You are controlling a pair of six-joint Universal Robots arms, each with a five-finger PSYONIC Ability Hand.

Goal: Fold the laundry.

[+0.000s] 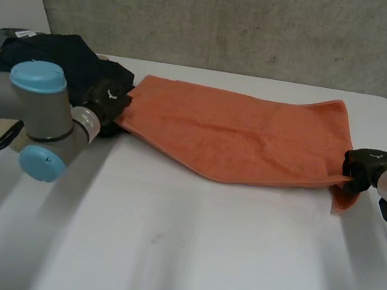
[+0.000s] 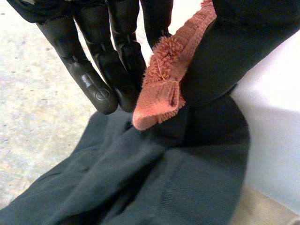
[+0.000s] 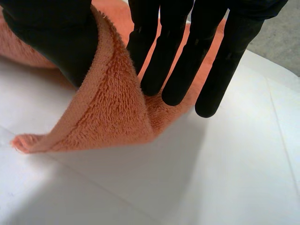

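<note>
One orange towel (image 1: 239, 134), stretched lengthwise across the far half of the one white table (image 1: 176, 253), held at both short ends. Two arms, two hands, both on this single cloth.

At the towel's left end, by the corner: left hand (image 1: 107, 106), clamping the hemmed corner between near-straight fingers (image 2: 101, 89) and the thumb, with the corner tip poking out past the fingertips. Below and behind that hand, one dark garment (image 1: 60, 54), bunched in a heap at the far left of the table, touching or nearly touching the towel's end.

At the towel's right end, on the near corner: right hand (image 1: 365, 168), pinching the edge between straight fingers (image 3: 178, 75) and the thumb, with the cloth wrapped over the thumb and one small flap hanging down to the tabletop beneath.
</note>
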